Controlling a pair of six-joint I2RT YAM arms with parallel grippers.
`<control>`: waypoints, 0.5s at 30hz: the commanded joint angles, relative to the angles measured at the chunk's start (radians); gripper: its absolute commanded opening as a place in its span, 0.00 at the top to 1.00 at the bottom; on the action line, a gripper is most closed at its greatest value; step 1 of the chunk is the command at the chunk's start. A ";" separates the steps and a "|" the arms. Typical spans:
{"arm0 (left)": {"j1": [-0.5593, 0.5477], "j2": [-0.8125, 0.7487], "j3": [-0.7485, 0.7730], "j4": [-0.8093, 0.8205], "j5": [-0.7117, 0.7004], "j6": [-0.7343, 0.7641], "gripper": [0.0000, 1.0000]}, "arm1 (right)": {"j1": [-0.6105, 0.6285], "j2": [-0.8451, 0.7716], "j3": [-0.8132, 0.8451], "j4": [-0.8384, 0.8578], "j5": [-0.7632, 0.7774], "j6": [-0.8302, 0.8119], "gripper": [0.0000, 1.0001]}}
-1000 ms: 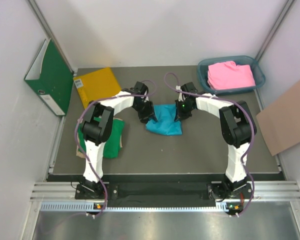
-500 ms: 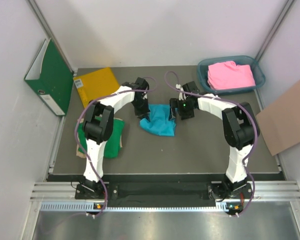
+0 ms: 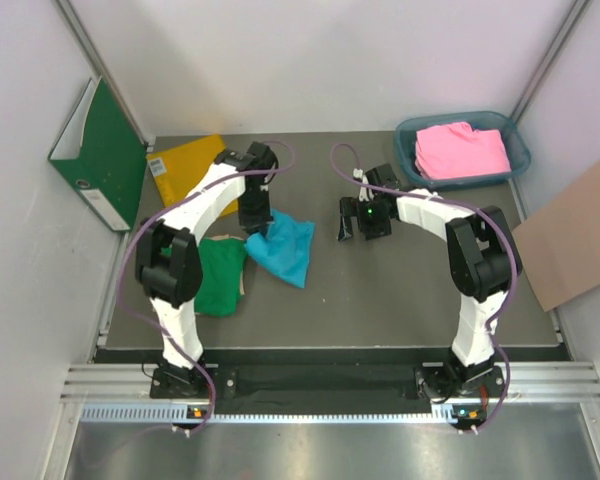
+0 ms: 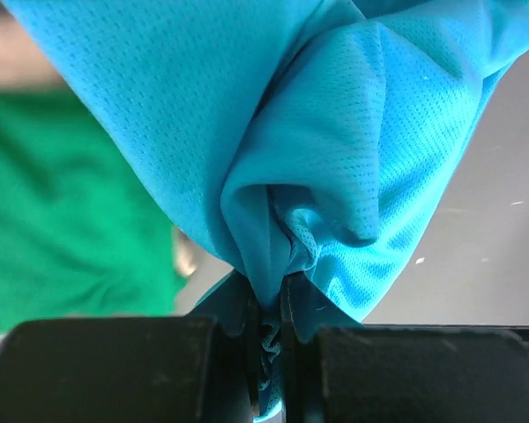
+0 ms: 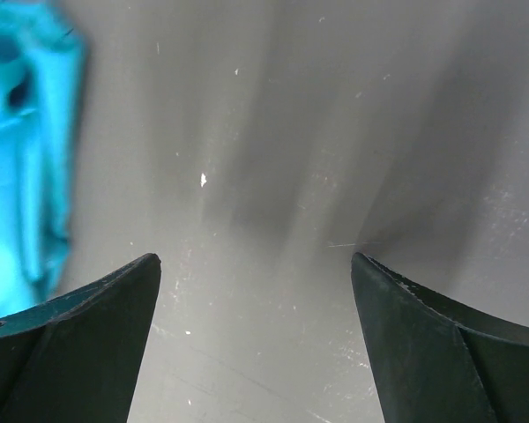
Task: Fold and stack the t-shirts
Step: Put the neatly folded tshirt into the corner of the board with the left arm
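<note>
The turquoise t-shirt point(image 3: 283, 250) hangs bunched from my left gripper point(image 3: 257, 228), whose jaws are shut on a pinch of its cloth point(image 4: 269, 291). It hangs just right of the folded green t-shirt point(image 3: 218, 277), which lies on the table's left side and shows green behind the blue cloth point(image 4: 62, 211). A pink t-shirt point(image 3: 463, 150) lies in the blue bin point(image 3: 412, 140) at the back right. My right gripper point(image 3: 352, 222) stands open over bare table point(image 5: 256, 260), with the turquoise cloth point(image 5: 22, 176) off to its left.
A yellow envelope point(image 3: 192, 170) lies at the back left. A green binder point(image 3: 102, 155) leans on the left wall. A brown cardboard sheet point(image 3: 575, 235) lies off the table's right edge.
My right gripper has let go of the turquoise t-shirt and opened. My left gripper has shut on the shirt and carried it left, toward the green t-shirt.
</note>
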 commanded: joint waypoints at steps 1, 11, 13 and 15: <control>0.066 -0.174 -0.109 -0.091 -0.067 -0.060 1.00 | -0.010 -0.014 -0.032 -0.016 0.036 -0.010 0.11; 0.221 -0.377 -0.223 -0.117 -0.112 -0.037 1.00 | -0.010 0.017 -0.020 -0.022 -0.001 -0.015 0.10; 0.230 -0.394 -0.218 -0.137 -0.101 -0.024 1.00 | -0.010 0.027 -0.007 -0.025 -0.006 -0.016 0.10; 0.232 -0.420 -0.221 -0.141 -0.104 -0.021 1.00 | -0.010 0.035 0.003 -0.033 -0.010 -0.016 0.10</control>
